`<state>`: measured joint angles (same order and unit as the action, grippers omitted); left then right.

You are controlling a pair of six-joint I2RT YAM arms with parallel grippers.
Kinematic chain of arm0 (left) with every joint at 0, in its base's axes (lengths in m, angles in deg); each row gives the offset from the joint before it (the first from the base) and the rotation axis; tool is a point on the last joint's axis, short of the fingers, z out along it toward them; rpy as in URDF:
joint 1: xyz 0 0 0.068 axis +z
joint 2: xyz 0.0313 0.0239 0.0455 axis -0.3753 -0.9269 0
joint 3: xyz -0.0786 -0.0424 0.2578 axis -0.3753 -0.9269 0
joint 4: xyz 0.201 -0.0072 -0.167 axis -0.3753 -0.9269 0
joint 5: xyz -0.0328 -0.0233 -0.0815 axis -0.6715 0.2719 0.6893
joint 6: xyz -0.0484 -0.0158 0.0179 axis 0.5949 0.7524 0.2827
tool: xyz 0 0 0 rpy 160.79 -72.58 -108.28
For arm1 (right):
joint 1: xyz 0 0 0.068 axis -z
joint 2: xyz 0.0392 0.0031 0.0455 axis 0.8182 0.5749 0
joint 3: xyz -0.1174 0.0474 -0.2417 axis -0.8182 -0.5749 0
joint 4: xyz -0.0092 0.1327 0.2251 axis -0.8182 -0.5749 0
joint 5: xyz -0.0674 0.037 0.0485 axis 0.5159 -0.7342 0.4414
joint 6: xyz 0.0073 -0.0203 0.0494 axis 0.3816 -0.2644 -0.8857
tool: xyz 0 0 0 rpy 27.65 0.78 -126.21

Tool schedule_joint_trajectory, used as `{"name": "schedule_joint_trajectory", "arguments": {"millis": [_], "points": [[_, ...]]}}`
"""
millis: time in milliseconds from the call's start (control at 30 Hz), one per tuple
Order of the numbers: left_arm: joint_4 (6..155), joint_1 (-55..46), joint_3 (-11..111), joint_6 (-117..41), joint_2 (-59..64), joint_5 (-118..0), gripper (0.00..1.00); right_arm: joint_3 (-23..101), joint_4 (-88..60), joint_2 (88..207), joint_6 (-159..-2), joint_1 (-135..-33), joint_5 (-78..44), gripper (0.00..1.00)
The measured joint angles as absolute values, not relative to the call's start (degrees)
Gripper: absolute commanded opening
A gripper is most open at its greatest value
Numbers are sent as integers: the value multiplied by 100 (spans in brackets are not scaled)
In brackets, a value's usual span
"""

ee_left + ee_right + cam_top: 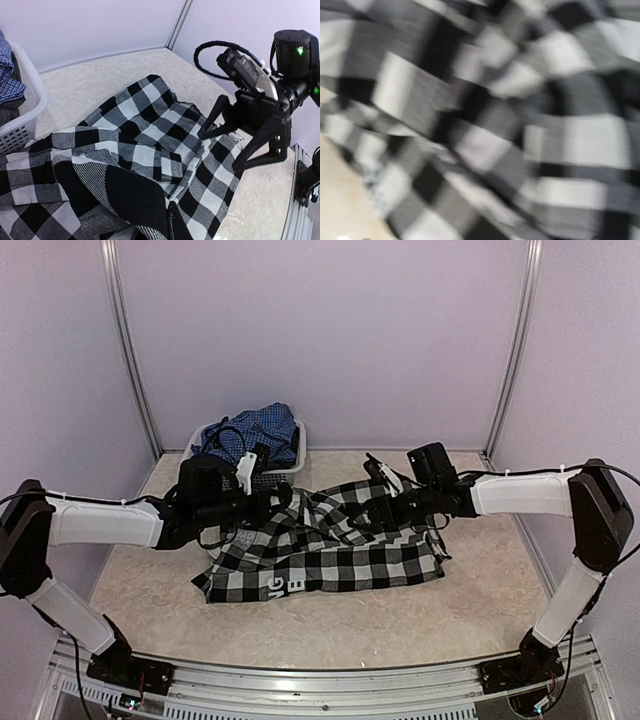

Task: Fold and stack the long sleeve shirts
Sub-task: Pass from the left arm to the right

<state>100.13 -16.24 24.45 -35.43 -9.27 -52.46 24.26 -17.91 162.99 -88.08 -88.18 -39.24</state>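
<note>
Lying rumpled & half-spread, b&w checked shirt (340,565) w/ white letters showing.

A white mesh plastic basket (298,450) stands at the back of the table (150,580), left of centre in the top view, close to the rear wall (320,330). In the left wrist view its latticed side (20,117) fills the left edge of the frame. The table is beige with a faint marbled pattern; a bare patch of it shows at the lower left of the blurred right wrist view (340,200). Pale lilac walls enclose it on three sides, joined by thin metal corner posts (130,350) at upper left and upper right. A ribbed aluminium rail (320,685) runs along the bottom edge of the top view.
</note>
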Motion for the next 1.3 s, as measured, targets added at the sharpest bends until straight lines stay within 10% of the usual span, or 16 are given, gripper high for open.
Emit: {"name": "schedule_joint_trajectory", "arguments": {"millis": [900,1300], "points": [[12472,-2116,1169,-2616,-726,-5252,3,1792,2901,17870,-13240,-9310,-5126,80],[12592,-2168,1136,-2668,-723,-5316,3,1781,4845,18677,-14770,-9365,-5714,46]]}}
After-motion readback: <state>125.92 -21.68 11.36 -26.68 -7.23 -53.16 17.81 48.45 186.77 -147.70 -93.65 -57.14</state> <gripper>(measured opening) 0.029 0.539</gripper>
